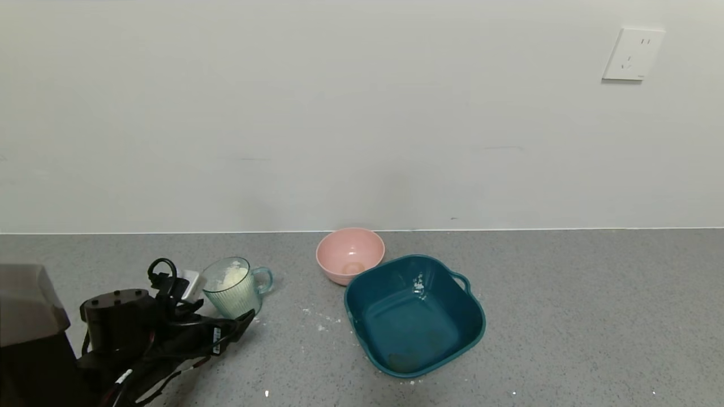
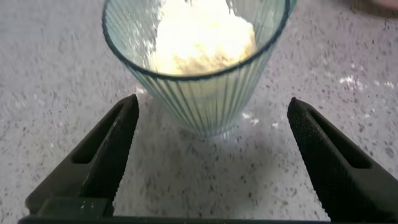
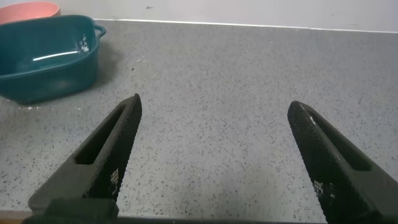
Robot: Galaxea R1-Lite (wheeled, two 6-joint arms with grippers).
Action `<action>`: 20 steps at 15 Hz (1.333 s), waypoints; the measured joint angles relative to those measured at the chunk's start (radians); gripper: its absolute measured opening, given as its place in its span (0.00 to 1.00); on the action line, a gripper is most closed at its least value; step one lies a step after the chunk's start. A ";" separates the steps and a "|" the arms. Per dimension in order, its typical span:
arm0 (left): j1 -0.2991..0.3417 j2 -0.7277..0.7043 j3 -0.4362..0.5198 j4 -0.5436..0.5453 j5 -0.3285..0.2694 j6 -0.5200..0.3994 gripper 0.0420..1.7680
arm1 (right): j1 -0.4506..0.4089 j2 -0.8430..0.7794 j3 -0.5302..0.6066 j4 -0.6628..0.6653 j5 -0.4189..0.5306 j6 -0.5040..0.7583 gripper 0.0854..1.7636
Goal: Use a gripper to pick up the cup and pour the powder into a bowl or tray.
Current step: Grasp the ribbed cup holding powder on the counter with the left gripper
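Note:
The pale-green ribbed glass cup (image 1: 235,287) stands upright on the grey counter at the left, its handle toward the basin, with white powder (image 1: 233,277) heaped inside. My left gripper (image 1: 240,321) is open just in front of the cup, fingers on either side but short of its wall. In the left wrist view the cup (image 2: 198,74) and powder (image 2: 202,34) sit just beyond the open gripper (image 2: 212,106). The dark teal basin (image 1: 416,314) sits to the right of the cup. My right gripper (image 3: 214,102) is open over bare counter, out of the head view.
A round pink bowl (image 1: 350,255) stands behind the basin, touching its far corner. Spilled powder specks (image 1: 319,319) lie on the counter between cup and basin. A wall runs along the back with a socket (image 1: 632,54). The basin (image 3: 46,56) also shows in the right wrist view.

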 joint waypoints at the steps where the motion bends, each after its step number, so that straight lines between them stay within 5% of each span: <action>1: 0.001 0.032 0.013 -0.075 -0.001 0.000 0.97 | 0.000 0.000 0.000 0.000 0.000 0.000 0.97; 20: 0.027 0.139 -0.081 -0.107 -0.035 -0.048 0.97 | 0.000 0.000 0.000 0.000 0.000 0.000 0.97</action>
